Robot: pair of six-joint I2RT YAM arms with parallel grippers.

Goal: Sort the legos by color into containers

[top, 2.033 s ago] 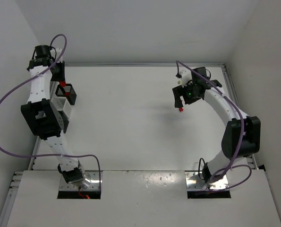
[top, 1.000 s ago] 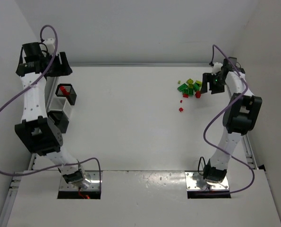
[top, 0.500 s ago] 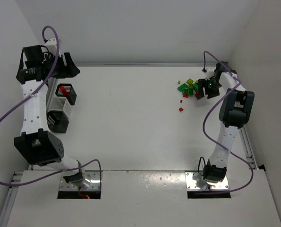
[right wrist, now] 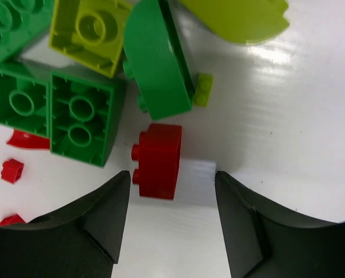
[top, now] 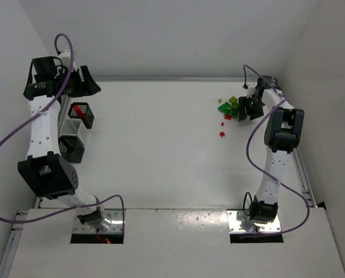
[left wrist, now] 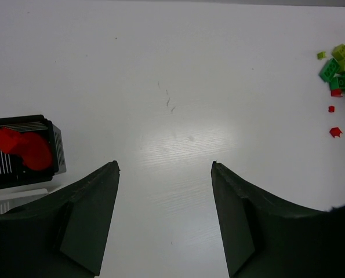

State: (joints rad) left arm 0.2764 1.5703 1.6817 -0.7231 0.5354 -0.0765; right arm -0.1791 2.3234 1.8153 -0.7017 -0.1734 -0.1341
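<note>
Heaped legos (right wrist: 79,119); red, dark green, yellow-green.

Inspection finding: no text, label, brand, number or sign can be read in any view. The bricks (right wrist: 79,116) show plain studs without legible lettering. The slatted bin (left wrist: 21,176) carries no marking.

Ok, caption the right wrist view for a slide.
Open right gripper framing a red brick beside green bricks and yellow-green bricks.
</note>
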